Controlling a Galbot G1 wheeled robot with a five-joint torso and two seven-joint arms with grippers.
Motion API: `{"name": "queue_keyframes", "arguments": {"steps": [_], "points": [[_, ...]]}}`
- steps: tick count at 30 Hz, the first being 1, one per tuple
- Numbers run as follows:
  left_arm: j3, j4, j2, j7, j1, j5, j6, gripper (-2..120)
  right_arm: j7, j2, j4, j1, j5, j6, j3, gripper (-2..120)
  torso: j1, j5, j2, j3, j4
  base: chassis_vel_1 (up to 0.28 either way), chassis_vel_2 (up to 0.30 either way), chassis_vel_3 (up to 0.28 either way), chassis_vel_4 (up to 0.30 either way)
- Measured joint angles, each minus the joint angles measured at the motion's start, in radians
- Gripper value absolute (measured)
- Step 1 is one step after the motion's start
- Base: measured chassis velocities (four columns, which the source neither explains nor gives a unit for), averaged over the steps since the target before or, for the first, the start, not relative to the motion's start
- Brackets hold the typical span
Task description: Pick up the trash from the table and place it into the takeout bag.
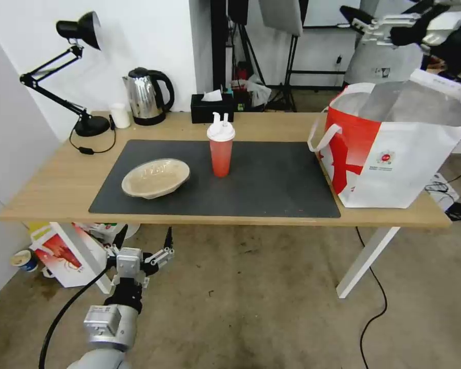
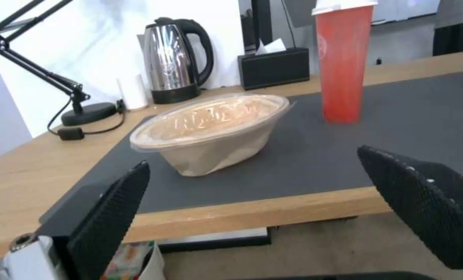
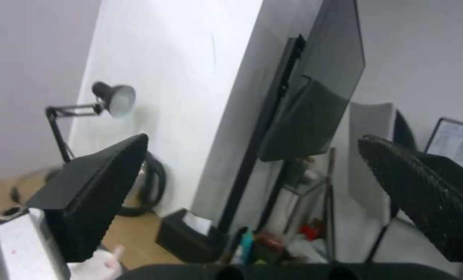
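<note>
Oval tan lidded container [image 2: 210, 130] on dark grey mat [image 1: 271, 179], beyond left gripper [image 1: 144, 245] fingertips, near table [image 1: 51, 189] front edge. Likely light, thin-walled, flexes under squeeze; clear lid overhangs, slippery. Best hold judged across short axis below rim.

Red translucent cup [image 1: 221, 151] farther beyond container, upright; tall, tippy, may hold liquid; grasp mid-body.

Left gripper below table edge, fingers spread wide, empty.

Right gripper [image 3: 252, 186] fingers also wide apart, empty, aimed toward wall.

Takeout bag [image 1: 394, 148] at table's right end, mouth open.
</note>
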Motion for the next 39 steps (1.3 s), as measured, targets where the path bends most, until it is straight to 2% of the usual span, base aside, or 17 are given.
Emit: {"name": "queue_keyframes", "arguments": {"steps": [5,11,13,15,16,17,18,20,22,25,27,29,30,33,39], "points": [[0.000,0.000,0.000,0.000,0.000,0.000,0.000,100,-0.039,0.047,-0.068,-0.096,-0.119,0.093,0.012,100,0.000,0.0007,0.000,0.000,0.0013,0.000,0.000,0.000,0.000],[0.000,0.000,0.000,0.000,0.000,0.000,0.000,100,-0.109,0.117,-0.188,-0.229,-0.225,0.228,0.043,100,0.000,0.0000,0.000,0.000,0.0004,0.000,0.000,0.000,0.000],[0.000,0.000,0.000,0.000,0.000,0.000,0.000,100,-0.119,0.130,-0.204,-0.251,-0.234,0.247,0.053,100,0.000,0.0000,0.000,0.000,0.0006,0.000,0.000,0.000,0.000],[0.000,0.000,0.000,0.000,0.000,0.000,0.000,100,-0.141,0.181,-0.234,-0.362,-0.257,0.286,0.147,100,0.000,0.0002,0.000,0.000,0.0010,0.000,0.000,0.000,0.000],[0.000,0.000,0.000,0.000,0.000,0.000,0.000,100,-0.141,0.181,-0.234,-0.362,-0.257,0.286,0.147,100,0.000,0.0002,0.000,0.000,0.0010,0.000,0.000,0.000,0.000],[0.000,0.000,0.000,0.000,0.000,0.000,0.000,100,-0.145,0.199,-0.233,-0.405,-0.265,0.290,0.195,100,0.000,0.0000,0.000,0.000,0.0010,0.000,0.000,0.000,0.000],[0.000,0.000,0.000,0.000,0.000,0.000,0.000,100,-0.151,0.246,-0.229,-0.508,-0.287,0.303,0.303,100,0.000,-0.0005,0.000,0.000,0.0006,0.000,0.000,0.000,0.000],[0.000,0.000,0.000,0.000,0.000,0.000,0.000,100,-0.153,0.266,-0.221,-0.550,-0.298,0.308,0.340,100,0.000,-0.0001,0.000,0.000,0.0004,0.000,0.000,0.000,0.000],[0.000,0.000,0.000,0.000,0.000,0.000,0.000,100,-0.152,0.334,-0.189,-0.676,-0.331,0.320,0.442,100,0.000,0.0002,0.000,0.000,0.0007,0.000,0.000,0.000,0.000],[0.000,0.000,0.000,0.000,0.000,0.000,0.000,100,-0.145,0.370,-0.165,-0.732,-0.349,0.324,0.485,100,0.000,0.0004,0.000,0.000,0.0006,0.000,0.000,0.000,0.000],[0.000,0.000,0.000,0.000,0.000,0.000,0.000,100,-0.111,0.483,-0.079,-0.864,-0.396,0.331,0.605,100,0.000,0.0001,0.000,0.000,0.0008,0.000,0.000,0.000,0.000],[0.000,0.000,0.000,0.000,0.000,0.000,0.000,100,-0.092,0.554,-0.019,-0.935,-0.434,0.334,0.687,100,0.000,-0.0004,0.000,0.000,0.0009,0.000,0.000,0.000,0.000],[0.000,0.000,0.000,0.000,0.000,0.000,0.000,100,-0.092,0.554,-0.019,-0.935,-0.434,0.334,0.687,100,0.000,-0.0004,0.000,0.000,0.0009,0.000,0.000,0.000,0.000],[0.000,0.000,0.000,0.000,0.000,0.000,0.000,100,-0.074,0.639,0.084,-1.051,-0.473,0.335,0.784,100,0.000,-0.0002,0.000,0.000,0.0006,0.000,0.000,0.000,0.000],[0.000,0.000,0.000,0.000,0.000,0.000,0.000,100,-0.058,0.717,0.206,-1.188,-0.512,0.334,0.880,100,0.000,0.0001,0.000,0.000,0.0007,0.000,0.000,0.000,0.000]]}}
